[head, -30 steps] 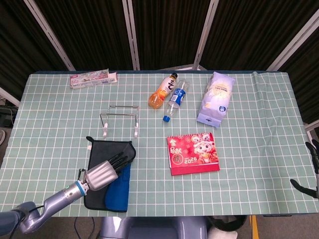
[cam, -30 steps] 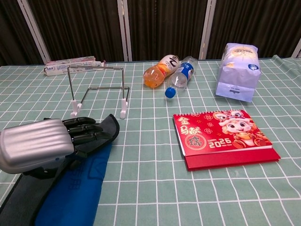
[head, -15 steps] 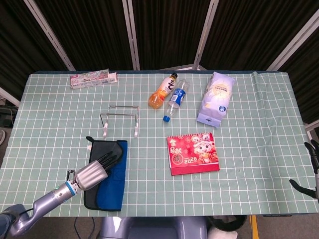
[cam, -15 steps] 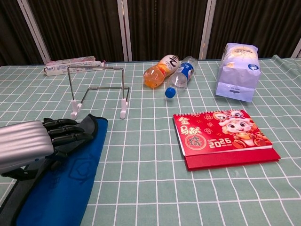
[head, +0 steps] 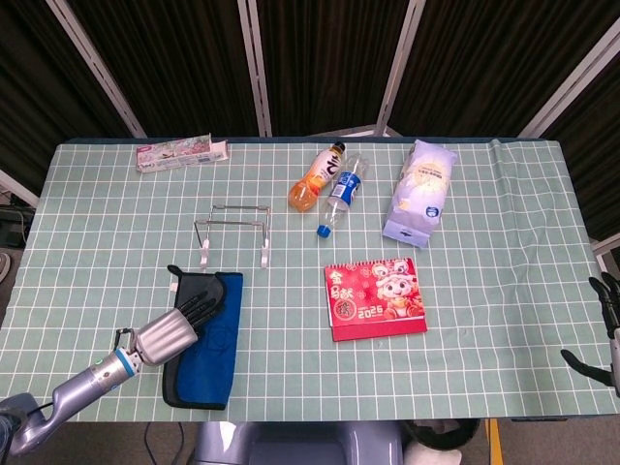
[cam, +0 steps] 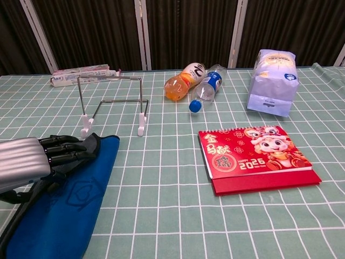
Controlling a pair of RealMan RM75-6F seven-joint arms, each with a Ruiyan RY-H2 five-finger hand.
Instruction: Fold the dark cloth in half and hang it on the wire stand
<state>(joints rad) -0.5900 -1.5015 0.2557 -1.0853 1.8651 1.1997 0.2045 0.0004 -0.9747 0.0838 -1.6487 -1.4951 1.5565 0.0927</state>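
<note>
Overhead, head view: the left hand point(head: 174, 327) lies on the folded cloth point(head: 208, 339), blue side up, near the table's point(head: 484, 194) front edge, just in front of the stand point(head: 232, 232); whether its fingers grip the cloth cannot be told. The right hand point(head: 605, 329) shows partly at the frame edge, state unclear.

Chest view: left hand point(cam: 32, 162) fingers point(cam: 67, 151) extended flat over the cloth's point(cam: 70, 205) left edge; stand point(cam: 113, 102) upright beyond; calendar point(cam: 253, 159) well to the right.

Red calendar point(head: 376, 299), light purple bag point(head: 419, 193), orange bottle point(head: 317, 177) touching clear bottle point(head: 341, 195), pink box point(head: 181, 153), checked tablecloth point(head: 484, 242)
</note>
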